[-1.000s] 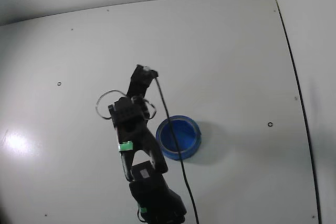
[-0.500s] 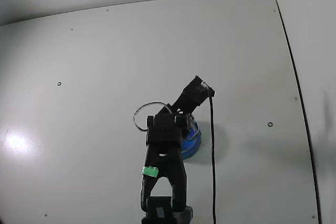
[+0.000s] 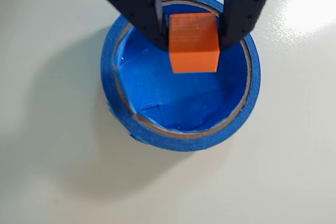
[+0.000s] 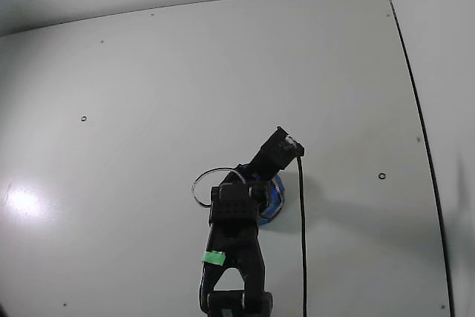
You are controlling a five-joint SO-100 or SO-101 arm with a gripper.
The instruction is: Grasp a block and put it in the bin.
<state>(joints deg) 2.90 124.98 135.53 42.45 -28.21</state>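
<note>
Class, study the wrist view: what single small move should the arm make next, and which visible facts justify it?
Probably open the jaws. In the wrist view the gripper holds the orange block between both jaws, over the upper part of the blue bin's opening, so a release should drop it inside. The fixed view hides the block behind the arm.

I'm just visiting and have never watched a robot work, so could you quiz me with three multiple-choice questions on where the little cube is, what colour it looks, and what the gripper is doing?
1. Where is the block?
A. On the table beside the bin
B. Over the bin's opening
C. On the bin's rim

2. What colour does the block look?
A. Green
B. Orange
C. White

3. What is the gripper doing?
A. Shut on the block
B. Open, empty
C. Gripping the rim

Answers:
B: wrist view shows the block over the blue bin.
B: its faces look orange.
A: the gripper has one finger on each side.
</note>
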